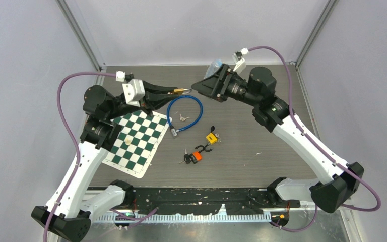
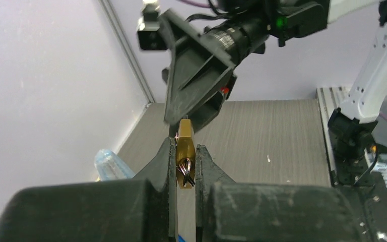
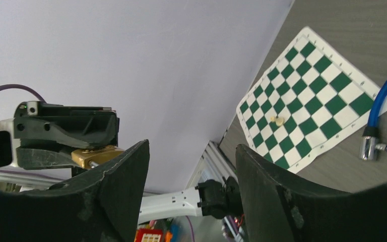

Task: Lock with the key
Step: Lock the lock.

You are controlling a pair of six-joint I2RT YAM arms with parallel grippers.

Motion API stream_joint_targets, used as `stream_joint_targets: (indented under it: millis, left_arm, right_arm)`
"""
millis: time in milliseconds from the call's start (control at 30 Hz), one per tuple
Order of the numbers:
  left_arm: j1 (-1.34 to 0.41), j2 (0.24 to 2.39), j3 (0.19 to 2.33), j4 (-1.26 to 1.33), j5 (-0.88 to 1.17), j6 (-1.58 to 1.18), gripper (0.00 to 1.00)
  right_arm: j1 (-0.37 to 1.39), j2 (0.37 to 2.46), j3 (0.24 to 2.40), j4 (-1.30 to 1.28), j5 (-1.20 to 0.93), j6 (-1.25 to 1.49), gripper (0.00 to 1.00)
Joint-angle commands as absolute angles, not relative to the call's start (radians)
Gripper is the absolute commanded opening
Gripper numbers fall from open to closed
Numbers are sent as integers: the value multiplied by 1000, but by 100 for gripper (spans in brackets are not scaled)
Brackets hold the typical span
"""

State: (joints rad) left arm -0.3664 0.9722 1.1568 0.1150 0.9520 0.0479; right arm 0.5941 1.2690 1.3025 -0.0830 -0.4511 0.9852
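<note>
Brass padlock, one, in left claw; right claw agape

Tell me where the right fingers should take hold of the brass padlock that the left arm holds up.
Grip the bare end of the brass padlock that juts beyond the left fingers, coming head-on. Those fingers cover its broad faces, so the open right fingers would likely close across the narrow edges.

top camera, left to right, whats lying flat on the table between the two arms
green checkered mat → blue cable lock → yellow padlock. The orange padlock is left out: it lies nearer the arm bases, within the cable loop's left-right span.
</note>
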Motion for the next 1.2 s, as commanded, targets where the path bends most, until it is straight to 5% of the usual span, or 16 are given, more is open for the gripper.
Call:
stream_joint_targets:
  millis: [0,467,633,900,1167]
  left_arm:
    - [-370,945,1172,131,830,-207,0]
    - [-368,1017,1338,6,890,-868,0]
    - [-367,1074,1402,-118,903,-905,0]
    - [-358,1128,1401,-60,936,-937,0]
    - [-339,1144,1402,-14,967,-922,0]
  right_arm:
    - [558,1141,1275,99,-404,911,73]
    - [564,1182,1388,166,-743,627,67]
    - [572,1167,1363,180,-710,629,66]
    - [611,1188,1324,191,-697,666,51]
    - [620,1174,1289,149,-614,667,55]
